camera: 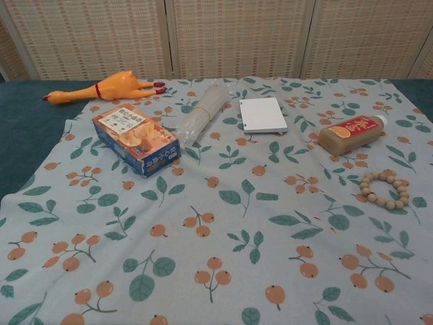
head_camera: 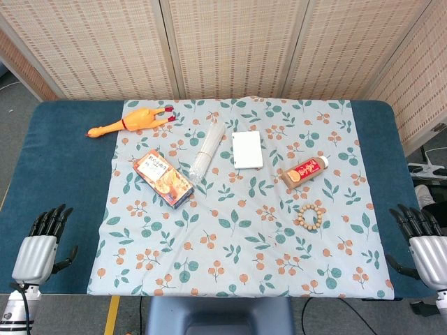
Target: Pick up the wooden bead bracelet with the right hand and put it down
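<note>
The wooden bead bracelet (head_camera: 310,216) sits on the tabletop (head_camera: 70,174) well off at 10 o'clock from the right hand (head_camera: 421,241), fingers spread, holding nothing.

A folding screen (head_camera: 230,45) of woven, straw-coloured panels in pale frames closes off the scene from 10 to 2 o'clock. Before it stands the counter (head_camera: 66,160), covered in dark teal. A pale blue cloth (head_camera: 237,237) printed with leaves and orange berries lies over its middle. Grey floor (head_camera: 17,105) shows at 9 o'clock. The light is even.
</note>
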{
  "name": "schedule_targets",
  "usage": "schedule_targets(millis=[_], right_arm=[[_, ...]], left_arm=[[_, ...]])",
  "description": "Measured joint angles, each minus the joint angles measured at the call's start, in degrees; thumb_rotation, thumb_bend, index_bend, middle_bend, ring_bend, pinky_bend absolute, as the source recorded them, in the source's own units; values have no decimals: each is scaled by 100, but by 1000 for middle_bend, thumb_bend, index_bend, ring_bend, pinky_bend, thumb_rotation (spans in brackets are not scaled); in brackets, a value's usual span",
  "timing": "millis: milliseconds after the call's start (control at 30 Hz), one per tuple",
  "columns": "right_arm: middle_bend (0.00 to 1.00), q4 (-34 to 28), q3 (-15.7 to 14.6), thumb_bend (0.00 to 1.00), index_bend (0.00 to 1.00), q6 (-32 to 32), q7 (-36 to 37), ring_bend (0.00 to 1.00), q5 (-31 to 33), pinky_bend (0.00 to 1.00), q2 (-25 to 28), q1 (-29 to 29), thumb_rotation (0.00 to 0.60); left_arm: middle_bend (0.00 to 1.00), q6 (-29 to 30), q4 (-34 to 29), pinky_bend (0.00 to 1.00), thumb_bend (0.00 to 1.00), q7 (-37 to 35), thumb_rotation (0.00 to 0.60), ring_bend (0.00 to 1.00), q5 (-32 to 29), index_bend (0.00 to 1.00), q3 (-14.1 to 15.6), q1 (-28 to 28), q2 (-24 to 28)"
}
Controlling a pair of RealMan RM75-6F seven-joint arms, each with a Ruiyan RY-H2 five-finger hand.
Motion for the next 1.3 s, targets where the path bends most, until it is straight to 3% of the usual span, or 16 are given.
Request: schedule_targets(millis=[167, 300, 400, 533, 667, 767, 967, 1300], right_arm=[[9, 142, -18, 266, 0, -230, 45, 0, -99, 0, -141, 125, 527], [77, 358, -13, 266, 10, -635, 24, 0, -191, 0, -401, 375, 547], [133, 645, 10, 266, 78, -950, -113, 0, -308, 0, -768, 635, 598], [236, 1079, 85, 286, 204, -1216, -352, 0, -430, 0, -1359, 935, 600], [282, 1637, 181, 303, 261, -1516, -549, 0, -492, 0, -2016, 1271, 600], [294, 2024, 244, 310, 322, -1725, -784, 0, -493, 0, -2369, 1480, 600], [310, 2498, 345, 311, 341, -1971, -1231, 0, -345, 0, -2911, 1739, 600], [318, 2840, 291, 311, 355, -2158, -1335, 10, -123, 0, -3116, 1860, 600]], left_arm=[[0, -110, -20, 79, 404, -127, 600, 0, 44, 0, -42, 53, 90], [0, -163, -1, 80, 404, -258, 600, 0, 36, 0, -112, 107, 180], [0, -187, -5, 81, 402, -350, 600, 0, 19, 0, -187, 137, 239], [0, -174, 10, 84, 407, -391, 600, 0, 131, 0, -212, 171, 260], [0, -125, 137, 88, 407, -412, 600, 0, 297, 0, -247, 218, 188], [0, -121, 178, 88, 411, -468, 600, 0, 343, 0, -276, 236, 176], [0, -94, 292, 88, 413, -586, 600, 0, 419, 0, -346, 291, 158], [0, -309, 281, 88, 414, -584, 600, 0, 377, 0, -403, 299, 201]])
